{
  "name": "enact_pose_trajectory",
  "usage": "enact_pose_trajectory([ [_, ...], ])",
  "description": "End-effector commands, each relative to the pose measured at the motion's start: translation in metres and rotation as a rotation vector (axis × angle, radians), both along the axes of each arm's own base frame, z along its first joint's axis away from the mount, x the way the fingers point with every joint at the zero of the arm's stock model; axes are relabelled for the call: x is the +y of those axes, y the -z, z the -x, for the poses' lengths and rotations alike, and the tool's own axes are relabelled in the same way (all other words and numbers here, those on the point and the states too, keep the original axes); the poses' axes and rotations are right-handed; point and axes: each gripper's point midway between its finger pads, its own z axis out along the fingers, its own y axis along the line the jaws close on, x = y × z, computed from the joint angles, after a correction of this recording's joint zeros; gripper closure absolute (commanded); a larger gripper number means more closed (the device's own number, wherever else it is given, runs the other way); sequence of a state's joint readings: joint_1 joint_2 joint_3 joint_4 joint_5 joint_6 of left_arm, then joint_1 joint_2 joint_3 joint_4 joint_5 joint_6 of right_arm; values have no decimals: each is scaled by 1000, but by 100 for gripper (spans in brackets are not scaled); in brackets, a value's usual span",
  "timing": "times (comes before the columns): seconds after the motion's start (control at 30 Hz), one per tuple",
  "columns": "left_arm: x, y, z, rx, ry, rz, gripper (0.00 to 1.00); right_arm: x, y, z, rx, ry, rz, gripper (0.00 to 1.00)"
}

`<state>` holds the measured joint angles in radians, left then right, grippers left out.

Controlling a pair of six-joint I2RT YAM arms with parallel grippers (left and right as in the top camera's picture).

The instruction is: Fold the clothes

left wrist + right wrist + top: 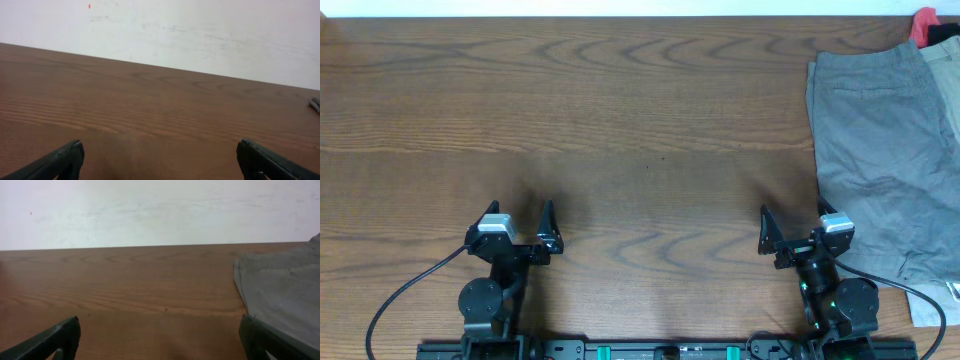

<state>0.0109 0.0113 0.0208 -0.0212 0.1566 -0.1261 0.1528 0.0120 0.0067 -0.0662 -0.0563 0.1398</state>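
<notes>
Folding has yet to begin as mid-grey cotton shorts [880, 150] lie at the right edge of the wooden tabletop [640, 120], partly over khaki-beige trousers [945, 90], both arms' jaws spread and empty near the front edge, the right arm's reach likely next.

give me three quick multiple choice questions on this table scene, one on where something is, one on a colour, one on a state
1. Where on the table does the grey garment lie?
A. the middle
B. the right arm's side
C. the left arm's side

2. What colour is the second garment at the edge beyond it?
A. beige
B. blue
C. black

3. How are the left gripper and right gripper?
A. both open, empty
B. both shut
C. left shut on cloth

Answers: B, the overhead view shows it by the right arm; A, pale beige cloth shows past the grey; A, both wrist views show fingers spread with nothing between.
</notes>
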Motion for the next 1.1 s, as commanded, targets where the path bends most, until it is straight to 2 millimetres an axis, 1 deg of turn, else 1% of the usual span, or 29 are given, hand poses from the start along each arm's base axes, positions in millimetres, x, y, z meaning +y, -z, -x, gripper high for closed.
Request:
enact_pose_trajectory([
  [0.0, -2, 15, 1, 45, 14, -8, 2, -4, 0, 0, -3, 15, 14, 1],
  [0.73, -2, 15, 1, 45, 14, -8, 2, -4, 0, 0, -3, 15, 14, 1],
  [0.87, -2, 15, 1, 45, 14, -8, 2, -3, -9, -1, -38, 11, -4, 1],
  [0.93, -2, 15, 1, 45, 14, -8, 2, 0, -16, 0, -52, -7, -74, 1],
  [0.97, -2, 15, 1, 45, 14, -8, 2, 5, -17, 1, -44, -31, -125, 1],
  [1.0, -2, 15, 1, 45, 14, -8, 2, 5, -17, 1, -41, -33, -140, 1],
  [1.07, -2, 15, 1, 45, 14, -8, 2, 1, -29, 0, -89, -10, -152, 1],
])
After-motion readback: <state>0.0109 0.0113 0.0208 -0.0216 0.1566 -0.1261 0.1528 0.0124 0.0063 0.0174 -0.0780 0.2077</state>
